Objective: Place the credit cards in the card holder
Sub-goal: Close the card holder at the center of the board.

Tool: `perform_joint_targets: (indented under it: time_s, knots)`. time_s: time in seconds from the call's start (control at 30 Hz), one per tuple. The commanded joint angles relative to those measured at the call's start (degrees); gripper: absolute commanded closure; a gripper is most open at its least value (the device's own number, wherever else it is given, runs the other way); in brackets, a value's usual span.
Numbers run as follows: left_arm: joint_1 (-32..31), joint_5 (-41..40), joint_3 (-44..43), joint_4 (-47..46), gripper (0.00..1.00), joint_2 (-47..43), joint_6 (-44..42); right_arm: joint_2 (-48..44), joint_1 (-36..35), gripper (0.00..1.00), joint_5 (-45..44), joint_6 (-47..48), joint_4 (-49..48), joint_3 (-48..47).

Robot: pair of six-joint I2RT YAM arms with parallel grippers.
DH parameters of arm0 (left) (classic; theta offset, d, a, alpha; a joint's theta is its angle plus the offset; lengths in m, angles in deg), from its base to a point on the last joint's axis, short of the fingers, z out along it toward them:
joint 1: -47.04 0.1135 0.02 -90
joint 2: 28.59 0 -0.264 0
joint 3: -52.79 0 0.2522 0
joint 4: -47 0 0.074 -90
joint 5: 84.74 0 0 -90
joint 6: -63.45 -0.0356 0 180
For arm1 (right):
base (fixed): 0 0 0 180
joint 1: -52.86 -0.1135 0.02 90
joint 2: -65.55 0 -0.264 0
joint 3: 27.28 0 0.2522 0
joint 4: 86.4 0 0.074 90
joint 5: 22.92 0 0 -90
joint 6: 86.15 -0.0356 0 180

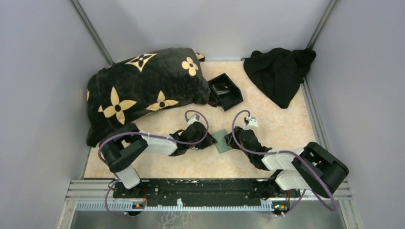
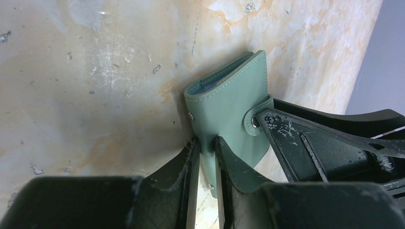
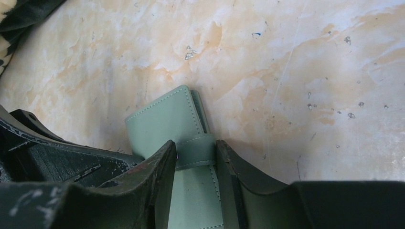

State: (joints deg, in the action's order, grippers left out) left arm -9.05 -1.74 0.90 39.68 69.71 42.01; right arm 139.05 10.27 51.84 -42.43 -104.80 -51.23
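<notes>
Seen from overhead, my two arms reach in from the near edge and meet at the middle of a cream and orange marbled surface (image 1: 282, 129). Between their tips is the card holder (image 1: 222, 141), a thin sage green sleeve with pale stitching.

My left pincer (image 2: 206, 148) is pinching the card holder (image 2: 229, 114). Its two dark fingers are pressed against both faces of one edge, and the sleeve stands tilted on its side between them. A strap with a metal snap wraps over the sleeve's far edge. The upper end of the sleeve gapes slightly and shows a bluish lining. I cannot tell whether the sleeve touches the surface or hangs just above it.

My right pincer (image 3: 196, 152) comes at the card holder (image 3: 167, 119) from the other side. Its fingers are partly spread, one on each side of the strap and close against it, with the green face showing between them. I cannot tell whether they actually clamp the strap or only flank it. In the left wrist view, one right finger tip meets the strap at the snap.

Well beyond the arms lie three things:
- A black blanket (image 1: 138, 90) with gold flowers is heaped at the back left.
- A black open-topped box (image 1: 224, 90) sits just beside the blanket.
- A black cloth (image 1: 279, 74) is crumpled in the back right corner.
</notes>
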Motion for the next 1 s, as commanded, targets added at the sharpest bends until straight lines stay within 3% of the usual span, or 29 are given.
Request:
perform_joint_targets:
  time_s: [0.0,0.97]
  knots:
    - [-0.4,1.2,1.0,8.4,0.75,4.9,-1.2,2.8,-3.6,0.63,4.8,-1.6,15.7,3.2]
    - [-0.3,3.4,-2.7,11.4,0.81,9.2,1.6,8.3,-17.9,0.67,-10.7,-10.6,22.8,0.1]
